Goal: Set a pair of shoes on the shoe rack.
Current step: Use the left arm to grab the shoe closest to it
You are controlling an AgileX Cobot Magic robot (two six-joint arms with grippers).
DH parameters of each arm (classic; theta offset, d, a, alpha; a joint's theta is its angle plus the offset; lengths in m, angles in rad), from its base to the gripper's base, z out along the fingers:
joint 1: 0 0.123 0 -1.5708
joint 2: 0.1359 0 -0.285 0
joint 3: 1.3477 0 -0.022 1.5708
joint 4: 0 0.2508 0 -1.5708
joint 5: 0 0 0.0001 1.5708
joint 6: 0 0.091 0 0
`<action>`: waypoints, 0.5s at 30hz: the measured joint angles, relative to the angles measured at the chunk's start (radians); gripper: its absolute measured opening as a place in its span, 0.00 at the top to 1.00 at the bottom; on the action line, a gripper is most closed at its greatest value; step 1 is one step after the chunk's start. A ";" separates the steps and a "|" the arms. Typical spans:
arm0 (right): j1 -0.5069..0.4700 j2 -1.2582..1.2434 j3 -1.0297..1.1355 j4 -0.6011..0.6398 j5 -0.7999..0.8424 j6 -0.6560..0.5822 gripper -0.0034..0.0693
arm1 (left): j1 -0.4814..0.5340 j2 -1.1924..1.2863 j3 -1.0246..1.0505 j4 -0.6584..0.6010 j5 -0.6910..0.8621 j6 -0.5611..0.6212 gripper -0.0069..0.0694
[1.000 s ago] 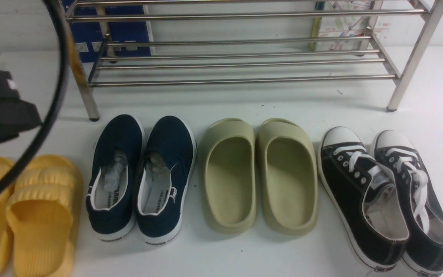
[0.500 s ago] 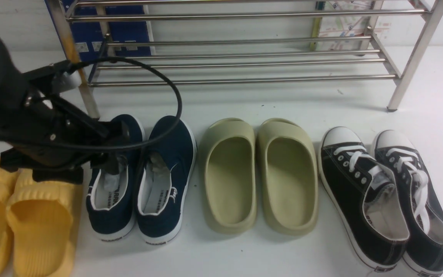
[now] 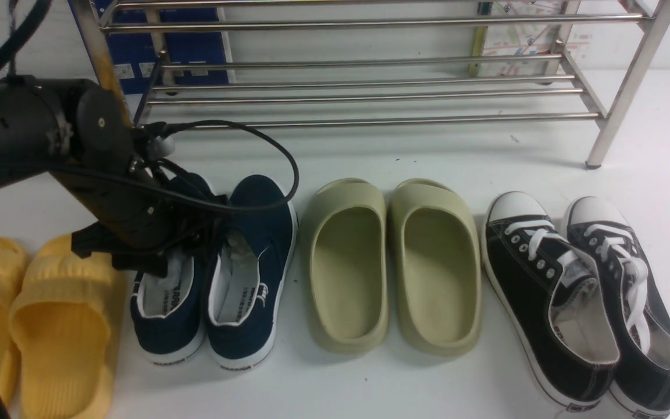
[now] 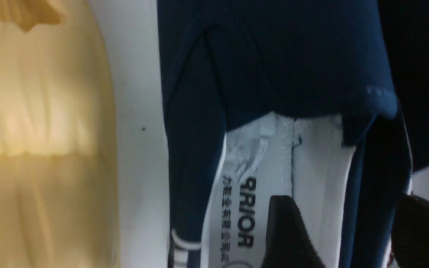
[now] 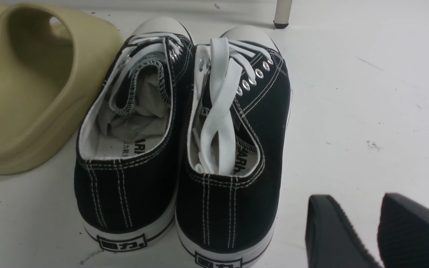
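Moving in from the far left, where it was sitting a second ago, our left arm (image 3: 32, 128) is now reaching across in front of the shoe rack (image 3: 370, 122), by the rack's left front leg, and hanging low over the pair of shoes (image 3: 213, 273). Nothing else is shifting; every shoe is lying where it was.

We are seeing the pair of shoes standing side by side on the white surface (image 3: 370, 384) in front of the shoe rack's left end, toes pointing toward the rack and heels toward us, not yet on any shelf. The left gripper (image 4: 345, 223) is sitting at the opening of the left navy shoe (image 3: 166, 308). In the left wrist view its black fingers (image 4: 289, 230) are standing well apart and straddling that shoe's side wall: one is lying over the white lining inside, and the other is outside, on the side of the right navy shoe (image 3: 250, 262). The jaws are released and not pinching the wall. A black cable (image 3: 288, 169) is looping from the arm over the toe of the right navy shoe.

Also in front of the rack, toward its middle, the olive slippers (image 3: 390, 267) are resting beside the navy pair. The black sneakers (image 3: 585, 302) are lying in front of the rack's right end. The yellow slippers (image 3: 50, 326) are lying out past its left end.

Our right gripper (image 5: 361, 208) is hovering near the heels of the black sneakers, jaws slightly parted and gripping nothing.
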 joint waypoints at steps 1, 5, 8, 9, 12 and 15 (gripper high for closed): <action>0.000 0.000 0.000 0.000 0.000 0.000 0.62 | 0.000 0.009 0.000 0.000 -0.009 0.000 0.41; 0.000 0.000 0.000 0.000 0.000 0.000 0.62 | 0.000 0.035 0.000 0.008 -0.024 0.000 0.44; 0.000 0.000 0.000 0.000 0.000 0.000 0.62 | 0.000 0.059 0.000 0.031 -0.031 -0.013 0.46; 0.000 0.000 0.000 0.000 0.000 0.000 0.62 | 0.000 0.062 0.000 0.033 -0.034 -0.019 0.46; 0.000 0.000 0.000 0.000 0.000 0.000 0.62 | 0.000 0.069 0.000 0.036 -0.039 -0.027 0.47; 0.000 0.000 0.000 0.000 0.000 0.000 0.62 | 0.000 0.075 0.000 0.032 -0.044 -0.030 0.48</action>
